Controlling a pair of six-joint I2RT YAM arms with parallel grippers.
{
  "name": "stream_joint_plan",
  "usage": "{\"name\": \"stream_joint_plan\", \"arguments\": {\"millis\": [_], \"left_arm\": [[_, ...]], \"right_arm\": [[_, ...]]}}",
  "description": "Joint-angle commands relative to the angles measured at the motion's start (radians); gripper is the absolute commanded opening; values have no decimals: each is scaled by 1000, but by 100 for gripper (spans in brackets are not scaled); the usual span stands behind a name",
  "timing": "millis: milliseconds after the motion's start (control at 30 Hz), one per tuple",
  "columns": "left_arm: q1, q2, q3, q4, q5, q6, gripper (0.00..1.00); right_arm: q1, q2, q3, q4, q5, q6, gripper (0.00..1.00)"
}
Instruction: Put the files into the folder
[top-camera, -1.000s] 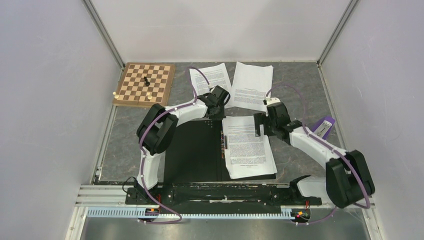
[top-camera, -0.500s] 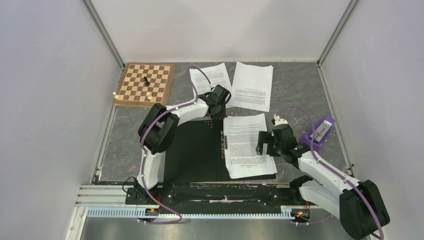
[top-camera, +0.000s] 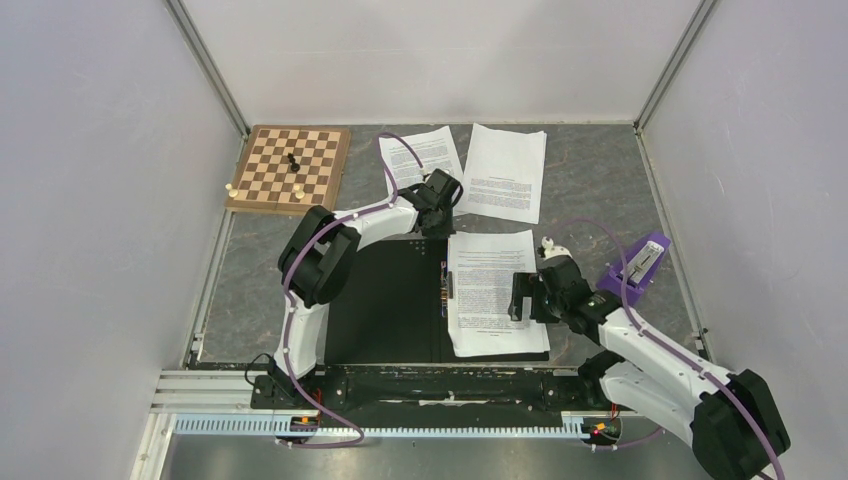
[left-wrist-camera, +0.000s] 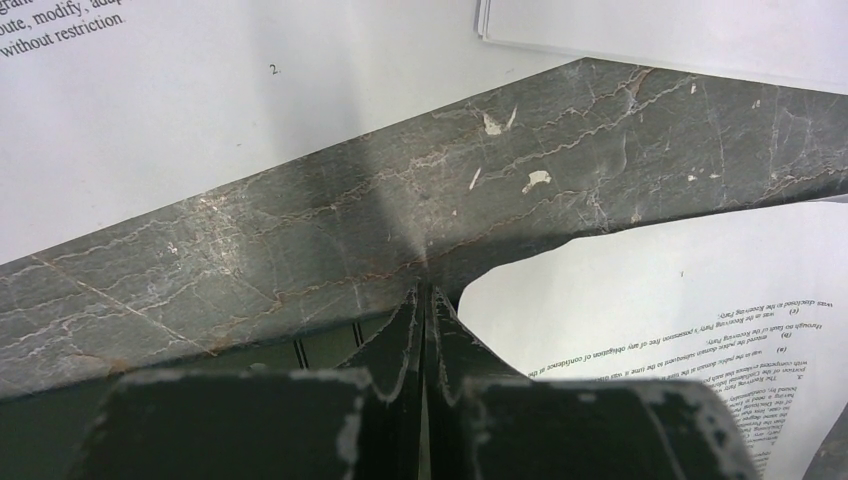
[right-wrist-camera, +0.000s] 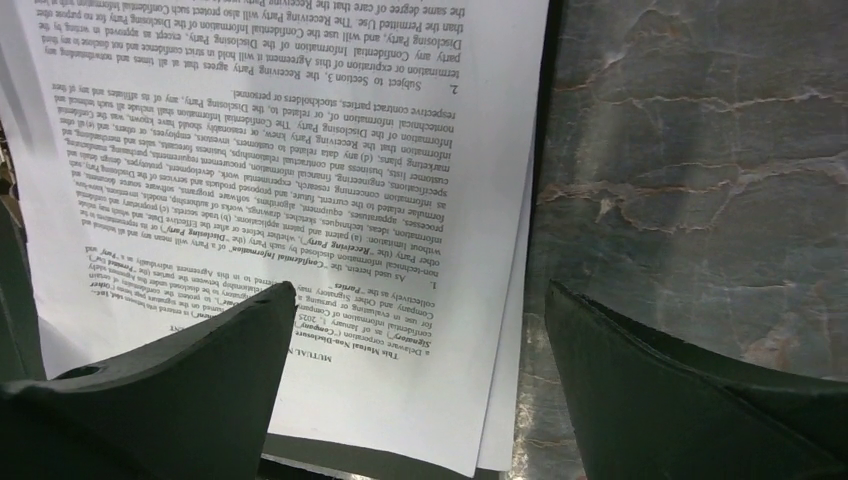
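The folder (top-camera: 385, 300) lies open with its black inner faces up. A printed sheet (top-camera: 490, 290) lies on its right half; in the right wrist view (right-wrist-camera: 300, 150) a second white edge shows under it. Two more sheets lie at the back, one at the left (top-camera: 425, 158) and one at the right (top-camera: 505, 172). My left gripper (top-camera: 437, 207) is shut, its tips (left-wrist-camera: 425, 295) down at the folder's back edge with nothing seen between them. My right gripper (top-camera: 522, 296) is open over the sheet's right edge, its fingers (right-wrist-camera: 200, 380) either side of that edge.
A wooden chessboard (top-camera: 290, 167) with a few pieces lies at the back left. A purple object (top-camera: 638, 262) sits by the right wall. Grey walls close in the marbled table (top-camera: 600, 180) on three sides.
My right arm has drawn back toward the near edge, from the sheet's far end to its right edge. The sheet on the folder now lies a little straighter. The left arm has not moved.
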Motion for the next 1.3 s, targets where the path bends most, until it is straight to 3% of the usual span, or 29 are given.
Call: {"name": "stream_joint_plan", "arguments": {"millis": [0,333,533,800,967,1267], "left_arm": [[2,9,32,6,4,7,6],[9,-82,-21,-60,-101,27,15],[79,-105,13,15,-15,37,37],[138,84,257,101,200,89,49],[149,221,430,111,285,84,57],[153,426,728,80,297,84,65]], "right_arm": [[3,33,109,-36,115,-30,98],[-98,281,335,126,185,-136,98],[-280,479,464,291,59,-148,98],[-379,759,652,457,-21,-106,98],[-410,895,753,470,-24,-108,98],[-435,1063,879,495,-82,-101,98]]}}
